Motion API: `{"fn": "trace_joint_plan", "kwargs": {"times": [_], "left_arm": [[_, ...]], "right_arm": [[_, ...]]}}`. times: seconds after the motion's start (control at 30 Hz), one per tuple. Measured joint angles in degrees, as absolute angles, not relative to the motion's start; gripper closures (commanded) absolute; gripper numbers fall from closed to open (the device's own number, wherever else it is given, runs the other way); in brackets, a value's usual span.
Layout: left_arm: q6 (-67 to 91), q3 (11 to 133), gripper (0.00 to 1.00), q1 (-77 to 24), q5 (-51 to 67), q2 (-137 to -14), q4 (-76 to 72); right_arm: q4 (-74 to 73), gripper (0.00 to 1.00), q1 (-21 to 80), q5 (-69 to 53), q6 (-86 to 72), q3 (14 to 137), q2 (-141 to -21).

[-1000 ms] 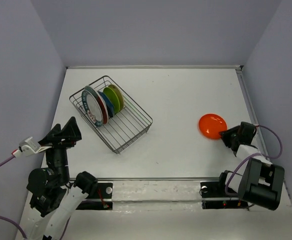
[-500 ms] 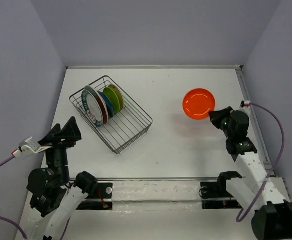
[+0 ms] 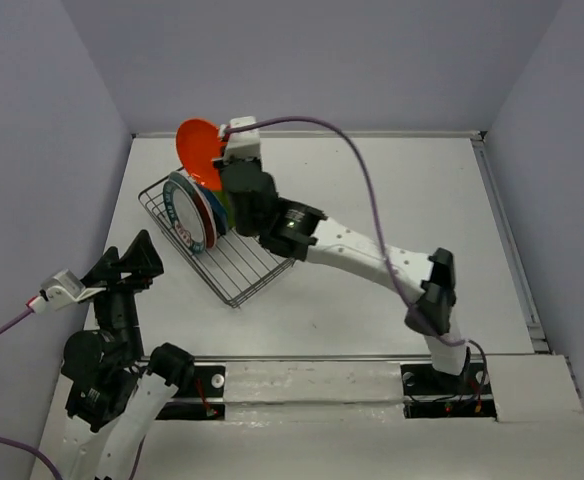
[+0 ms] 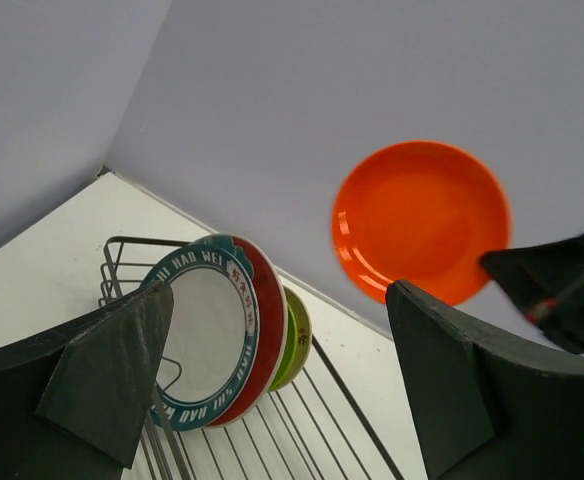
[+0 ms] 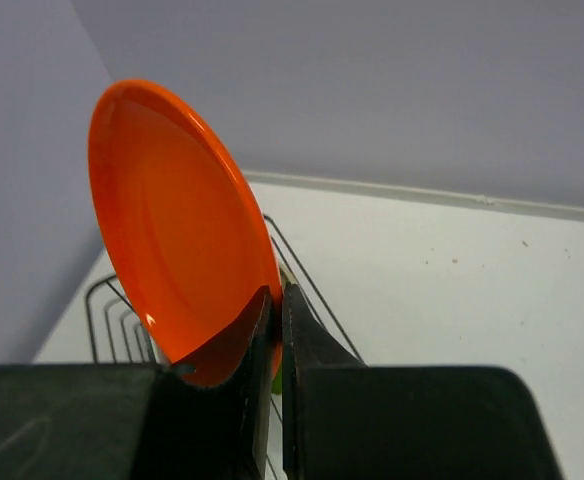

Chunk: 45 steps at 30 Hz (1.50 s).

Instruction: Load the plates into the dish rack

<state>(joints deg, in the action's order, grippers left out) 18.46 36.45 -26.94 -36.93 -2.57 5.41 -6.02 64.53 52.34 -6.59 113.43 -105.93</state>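
— Tools, left to right: the left tool hangs with its fingers spread, holding nothing, beside the black wire dish rack.
— And the glossy orange round plate?
— On edge above the rack's far end, its rim pinched in the right tool. It looks light and stiff, and probably slick, so a deeper bite on the rim would steady it.

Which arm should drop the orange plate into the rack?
Right. The right tool is shut on the orange plate, just above the dish rack. The left tool is open and empty, beside the rack.
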Motion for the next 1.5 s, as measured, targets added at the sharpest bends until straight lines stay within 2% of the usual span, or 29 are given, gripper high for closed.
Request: {"fn": "trace_joint_plan", "kwargs": {"times": [0.17, 0.3, 0.77, 1.07, 1.5], "left_arm": [[18.4, 36.4, 0.01, -26.9, -38.3, -2.5, 5.4], [18.4, 36.4, 0.01, -26.9, -39.5, -1.9, 5.4], [18.4, 36.5, 0.01, -26.9, -40.8, -1.2, 5.4], [18.4, 36.5, 0.01, -26.9, -40.8, -1.1, 5.4], [18.4, 36.5, 0.01, -26.9, -40.8, -1.1, 5.4]], "right_arm": [[-7.9, 0.93, 69.4, 58.0, 5.7, 132.7, -129.3], [-9.8, 0.93, 72.1, 58.3, 9.7, 139.9, -139.0], [-8.3, 0.93, 73.1, 59.2, 11.9, 149.9, -145.5], [-7.0, 0.93, 72.8, 58.2, 11.6, 150.7, -153.3], [-2.5, 0.93, 72.8, 58.7, 10.1, 150.7, -155.2]]}}
